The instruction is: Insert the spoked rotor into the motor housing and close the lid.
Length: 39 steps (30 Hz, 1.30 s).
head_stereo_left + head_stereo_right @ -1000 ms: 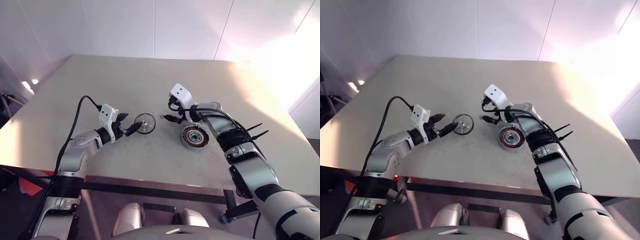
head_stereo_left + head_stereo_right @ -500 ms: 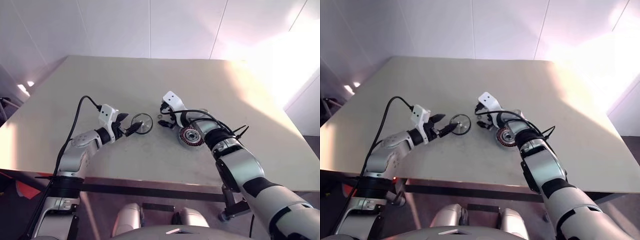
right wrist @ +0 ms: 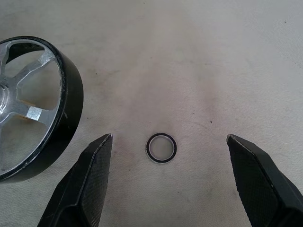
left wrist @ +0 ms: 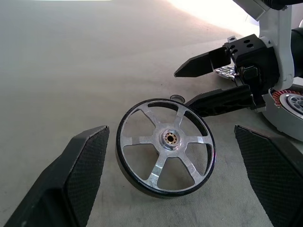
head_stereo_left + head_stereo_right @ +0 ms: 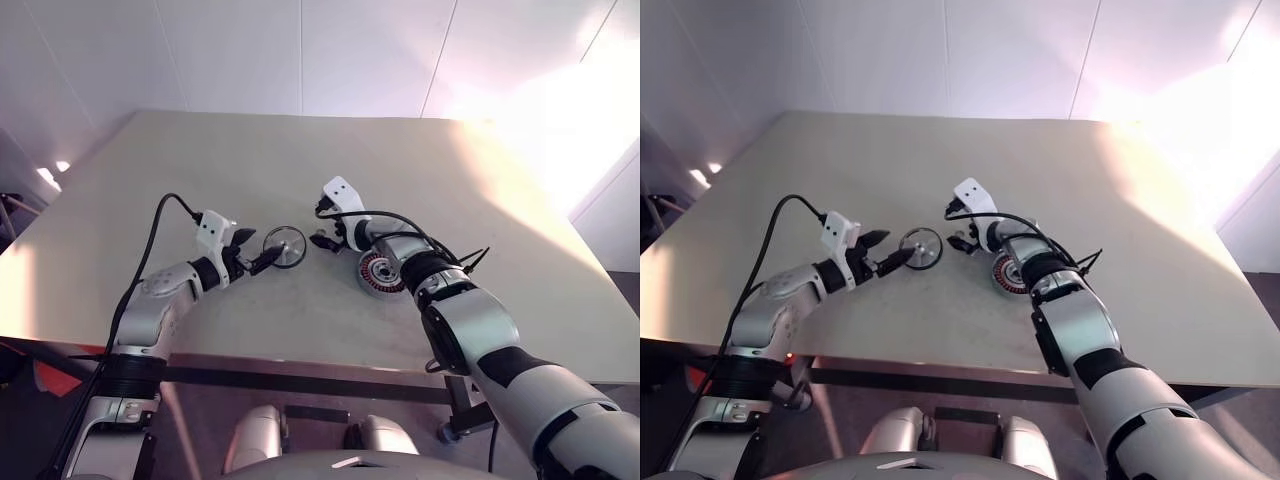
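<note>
Over washer (image 3: 161, 148), right gripper (image 3: 168, 179) spread, angled down

In the right wrist view the rotor (image 3: 33, 106) is cut by the picture's edge, so part of its hub and its far rim are not seen. In the left wrist view the housing (image 4: 289, 109) is cut at the edge and partly covered by the right gripper (image 4: 208, 82). The washer (image 4: 177, 98) is half hidden behind the rotor's rim there.
</note>
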### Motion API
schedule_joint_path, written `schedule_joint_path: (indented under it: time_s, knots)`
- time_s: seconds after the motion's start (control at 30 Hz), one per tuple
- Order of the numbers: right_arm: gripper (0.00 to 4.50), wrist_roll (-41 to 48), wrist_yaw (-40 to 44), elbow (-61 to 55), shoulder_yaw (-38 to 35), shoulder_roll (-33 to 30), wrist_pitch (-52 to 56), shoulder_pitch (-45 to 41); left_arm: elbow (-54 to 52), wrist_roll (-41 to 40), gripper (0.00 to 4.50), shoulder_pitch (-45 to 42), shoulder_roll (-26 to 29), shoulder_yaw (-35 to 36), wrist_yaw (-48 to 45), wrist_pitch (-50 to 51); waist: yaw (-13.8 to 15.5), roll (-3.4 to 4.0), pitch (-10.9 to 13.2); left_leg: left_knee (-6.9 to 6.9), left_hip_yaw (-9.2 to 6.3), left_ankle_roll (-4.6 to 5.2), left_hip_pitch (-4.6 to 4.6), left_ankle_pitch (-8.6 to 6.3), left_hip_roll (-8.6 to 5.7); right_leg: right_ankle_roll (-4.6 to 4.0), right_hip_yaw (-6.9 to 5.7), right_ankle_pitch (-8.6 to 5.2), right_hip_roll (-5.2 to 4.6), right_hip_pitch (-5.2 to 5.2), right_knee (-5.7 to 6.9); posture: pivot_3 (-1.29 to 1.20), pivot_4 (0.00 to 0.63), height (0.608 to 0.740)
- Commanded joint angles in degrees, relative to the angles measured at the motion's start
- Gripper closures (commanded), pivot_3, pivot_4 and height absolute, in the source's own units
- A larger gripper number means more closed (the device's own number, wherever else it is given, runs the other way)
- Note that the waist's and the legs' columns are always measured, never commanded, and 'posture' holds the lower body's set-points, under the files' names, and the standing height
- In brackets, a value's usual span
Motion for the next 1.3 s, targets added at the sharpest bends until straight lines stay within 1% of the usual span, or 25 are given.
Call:
schedule_joint_path:
  time_s: [0.03,0.07,0.17,0.33,0.43,0.57,0.6,0.93,1.07,1.13,1.2,1.3]
  knots:
    - [0.54,0.3,-0.9,0.7,-1.3,0.3,-0.1,-1.4,-2.3,0.0,0.00,-0.4,0.6,0.2,-0.2,-0.2,0.0,0.01,0.0,0.00,0.00,0.00,0.00,0.00,0.00,0.00,0.00,0.00,0.00,0.00,0.00,0.00,0.000,0.740]
    - [0.73,0.1,-1.1,0.9,-1.3,0.3,-0.1,-1.3,-2.3,0.1,0.00,-0.4,0.6,0.2,-0.1,-0.2,0.0,0.02,0.0,0.00,0.00,0.00,0.00,0.00,0.00,0.00,0.00,0.00,0.00,0.00,0.00,0.00,0.000,0.740]
    - [1.73,-0.3,-1.1,1.3,-1.2,0.2,-0.1,-1.2,-2.4,0.1,0.00,-0.3,0.7,0.2,-0.1,-0.2,0.0,0.03,0.0,0.00,0.00,0.00,0.01,0.00,0.00,0.00,0.00,0.00,0.00,0.00,0.01,0.00,0.000,0.740]
    - [1.73,-0.5,-0.8,1.2,-1.1,-0.2,-0.1,-0.9,-2.7,0.0,0.00,-0.2,0.6,0.1,0.0,0.0,0.1,0.03,0.0,0.00,0.00,-0.02,0.01,0.01,0.00,-0.01,0.00,0.00,-0.01,0.01,0.03,0.00,0.000,0.740]
    - [2.24,-0.6,-0.8,1.2,-1.1,-0.3,0.0,-0.9,-2.6,0.0,0.00,-0.2,0.6,0.1,0.0,-0.1,0.1,0.04,0.0,0.00,0.00,-0.02,0.01,0.01,0.00,-0.01,0.00,0.00,0.00,0.00,0.03,0.00,0.000,0.740]
    - [3.62,-0.6,-0.9,1.2,-1.1,-0.4,0.3,-0.9,-2.5,0.1,0.00,-0.4,0.4,0.0,0.1,-0.2,0.1,0.04,0.0,0.01,0.00,-0.02,0.01,0.01,0.00,-0.01,0.00,0.00,-0.01,0.01,0.03,0.00,0.000,0.740]
    - [3.84,-0.6,-1.0,1.2,-1.1,-0.5,0.3,-0.9,-2.4,0.1,0.00,-0.4,0.4,0.0,0.1,-0.3,0.1,0.04,0.0,0.01,0.00,-0.02,0.01,0.01,0.00,-0.01,0.00,0.00,-0.01,0.02,0.03,0.00,0.000,0.740]
    - [3.85,-0.4,-0.1,-0.2,-1.1,-1.6,-0.1,-0.6,-1.7,0.3,0.00,-0.8,0.1,-0.2,0.2,-0.6,0.1,0.04,0.0,0.00,0.00,-0.02,0.01,0.01,0.00,-0.01,0.00,0.00,-0.01,0.01,0.03,0.00,0.000,0.740]
    - [3.85,0.3,2.1,-4.3,-1.2,-2.8,0.1,0.1,-1.8,0.4,0.00,-0.9,-0.2,-0.4,0.2,-0.7,0.1,0.04,0.0,0.00,0.00,-0.02,0.00,0.01,0.00,-0.01,0.00,0.00,0.00,0.00,0.03,0.00,0.000,0.740]
    - [3.85,0.9,4.2,-9.1,-1.1,-4.0,1.4,1.6,-1.9,0.4,0.00,-0.8,-0.3,-0.4,0.3,-0.7,0.1,0.04,0.0,0.00,0.00,-0.02,-0.01,0.01,0.00,-0.01,0.00,0.00,0.00,-0.01,0.02,0.00,0.000,0.740]
    - [3.85,2.0,7.1,-20.2,-1.2,-6.7,5.7,5.8,-2.0,0.4,0.00,-0.5,-0.5,-0.4,0.3,-0.7,0.3,0.04,0.0,0.00,0.01,-0.01,-0.04,0.01,0.01,-0.01,0.00,0.00,0.00,-0.03,0.01,0.00,0.000,0.740]
    - [3.85,4.1,10.7,-41.6,-1.3,-11.7,15.3,15.0,-2.1,0.3,0.00,-0.1,-0.7,-0.4,0.3,-0.7,0.8,0.03,0.0,0.01,0.01,0.04,-0.06,-0.02,0.01,0.00,-0.03,0.00,0.00,0.01,-0.05,0.00,0.000,0.740]
